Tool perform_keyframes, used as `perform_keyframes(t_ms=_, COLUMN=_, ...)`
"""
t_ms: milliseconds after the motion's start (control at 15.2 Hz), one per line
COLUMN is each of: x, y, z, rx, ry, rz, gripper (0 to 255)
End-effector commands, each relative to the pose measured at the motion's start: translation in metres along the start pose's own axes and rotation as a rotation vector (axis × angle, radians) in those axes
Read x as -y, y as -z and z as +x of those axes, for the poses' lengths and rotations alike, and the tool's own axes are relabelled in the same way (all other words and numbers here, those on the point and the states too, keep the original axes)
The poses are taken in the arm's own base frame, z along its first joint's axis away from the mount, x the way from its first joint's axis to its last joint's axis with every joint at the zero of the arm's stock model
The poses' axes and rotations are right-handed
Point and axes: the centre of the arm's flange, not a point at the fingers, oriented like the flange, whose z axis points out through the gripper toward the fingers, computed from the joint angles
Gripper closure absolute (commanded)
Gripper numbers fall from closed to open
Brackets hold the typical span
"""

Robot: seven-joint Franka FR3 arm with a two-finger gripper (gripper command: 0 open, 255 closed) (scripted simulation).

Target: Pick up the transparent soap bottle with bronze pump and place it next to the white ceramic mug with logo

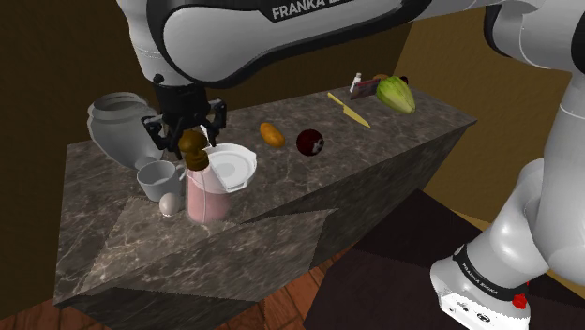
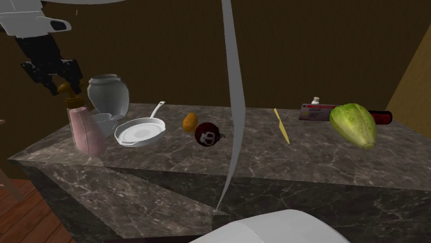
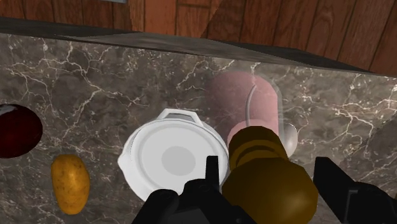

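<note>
**End effector open over the pump of the soap bottle beside the mug**

The soap bottle (image 1: 206, 192) stands on the dark marble table (image 1: 309, 178), near the end at the shoulder view's left. Its clear body holds pink liquid, and a thin tube shows inside it in the wrist view. A white mug (image 1: 157, 178) sits just beside it on the shoulder view's left, with its opening up. A white pan (image 1: 234, 169) lies just beside the bottle on the other side, showing a plain white inside. Behind the mug stands a grey jar (image 1: 117, 127); its contents cannot be seen. A small pale egg-shaped thing (image 1: 169, 203) rests at the bottle's foot.

The end effector (image 1: 193, 137) hangs directly above the bottle, pointing down. In the wrist view its two black fingers (image 3: 213, 168) flank the bronze pump head (image 3: 270, 191), open and not yet gripping it. The pink body lies straight below.
</note>
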Motion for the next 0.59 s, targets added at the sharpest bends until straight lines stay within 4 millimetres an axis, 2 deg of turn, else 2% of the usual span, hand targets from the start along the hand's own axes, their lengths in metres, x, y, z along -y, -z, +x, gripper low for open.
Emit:
perform_keyframes(t_ms=0, x=0.0, y=-0.0001, z=0.0, rx=-0.001, ry=0.0, rz=0.001, gripper=255)
perform_keyframes(t_ms=198, x=0.0, y=-0.0001, z=0.0, rx=-0.001, ry=0.0, rz=0.001, gripper=255)
perform_keyframes(t_ms=264, x=0.0, y=-0.0001, z=-0.0001, rx=-0.001, ry=0.0, rz=0.001, gripper=0)
perform_keyframes(t_ms=528, x=-0.0001, y=0.0, z=-0.0001, rx=-0.001, ry=0.0, rz=0.001, gripper=0)
